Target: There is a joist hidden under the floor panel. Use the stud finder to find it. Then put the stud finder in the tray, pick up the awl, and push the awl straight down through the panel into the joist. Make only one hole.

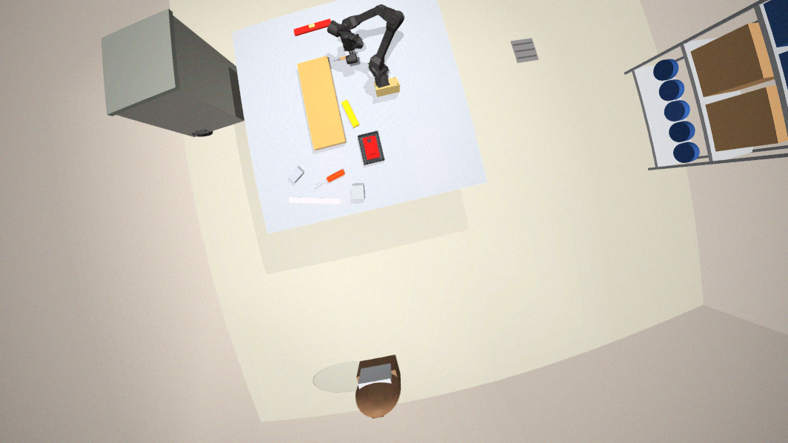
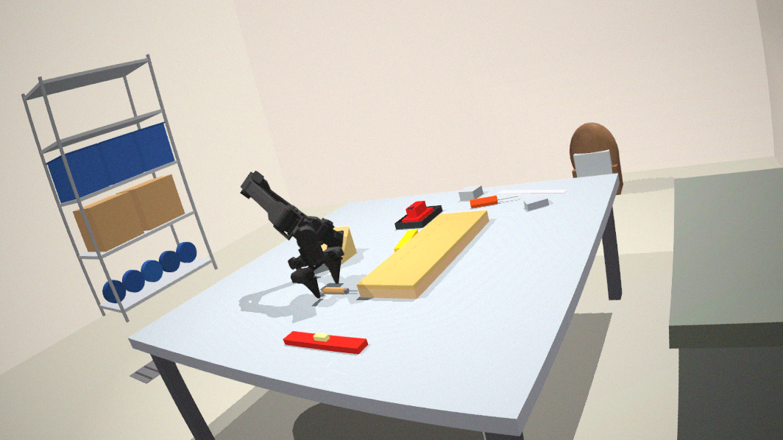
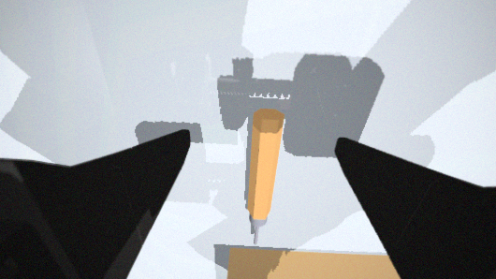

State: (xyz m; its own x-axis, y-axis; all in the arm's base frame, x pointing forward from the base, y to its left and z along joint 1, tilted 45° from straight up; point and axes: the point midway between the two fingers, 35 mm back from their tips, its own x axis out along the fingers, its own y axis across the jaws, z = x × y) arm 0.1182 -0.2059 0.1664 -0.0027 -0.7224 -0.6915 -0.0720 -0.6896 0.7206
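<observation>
The awl [image 2: 334,290] [image 3: 266,169] has an orange-tan wooden handle and a thin metal tip; it lies on the table beside the panel's end. My gripper [image 3: 263,140] [image 2: 328,289] is open, its fingers low on either side of the awl's handle with nothing between them gripped. The floor panel [image 1: 321,104] [image 2: 427,250] [image 3: 337,265] is a long yellow-tan slab lying flat. The red stud finder [image 1: 370,147] [image 2: 416,210] sits in the black tray [image 1: 381,155] [image 2: 404,225]. No joist shows, and I cannot make out any hole in the panel.
A yellow bar [image 1: 349,113] [image 2: 406,239] lies between panel and tray. A red level [image 1: 312,27] [image 2: 325,342] lies near the awl's end of the table. An orange screwdriver [image 1: 335,175] [image 2: 483,201], two grey pieces and a white strip [image 1: 314,201] lie beyond the panel's far end.
</observation>
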